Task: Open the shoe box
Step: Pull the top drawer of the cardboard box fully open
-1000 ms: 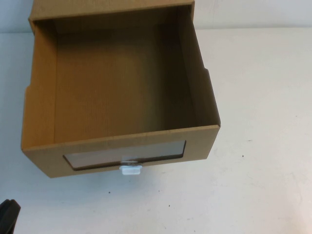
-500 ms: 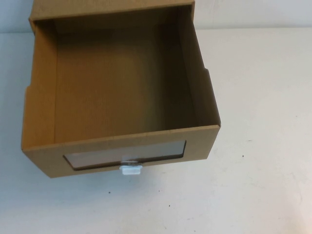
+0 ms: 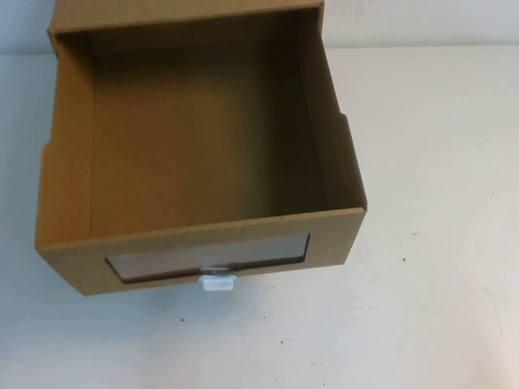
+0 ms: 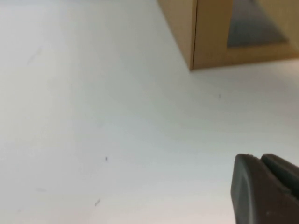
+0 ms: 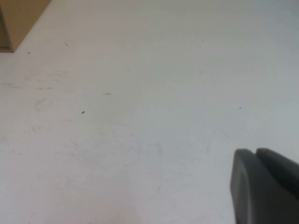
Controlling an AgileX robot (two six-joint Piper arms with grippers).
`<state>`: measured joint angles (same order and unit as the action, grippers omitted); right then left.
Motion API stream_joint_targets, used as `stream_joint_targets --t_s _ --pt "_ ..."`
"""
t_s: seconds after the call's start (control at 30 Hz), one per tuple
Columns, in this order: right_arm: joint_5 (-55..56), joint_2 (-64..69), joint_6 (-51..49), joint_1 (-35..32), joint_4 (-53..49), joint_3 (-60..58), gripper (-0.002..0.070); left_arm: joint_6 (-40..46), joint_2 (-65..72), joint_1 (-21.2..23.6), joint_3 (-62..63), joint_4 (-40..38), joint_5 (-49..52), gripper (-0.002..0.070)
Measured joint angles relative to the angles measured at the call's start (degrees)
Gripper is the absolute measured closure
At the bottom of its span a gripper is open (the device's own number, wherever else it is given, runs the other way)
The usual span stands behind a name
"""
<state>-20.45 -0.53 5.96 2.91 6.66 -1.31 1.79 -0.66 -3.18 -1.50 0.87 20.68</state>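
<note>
No lettering, label, brand, number or sign can be read on the shoe box [image 3: 73, 267] or on the counter [image 3: 438, 162].

Bright, even light; dim shadow inside the shoe box [image 3: 195, 154]; blurry wrist views.
</note>
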Motion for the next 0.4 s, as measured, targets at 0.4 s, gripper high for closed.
stream_joint_targets --t_s 0.4 --pt "0.00 0.00 0.00 0.00 0.20 0.00 0.0690 -0.15 0.00 0.00 0.00 0.23 1.42 0.0680"
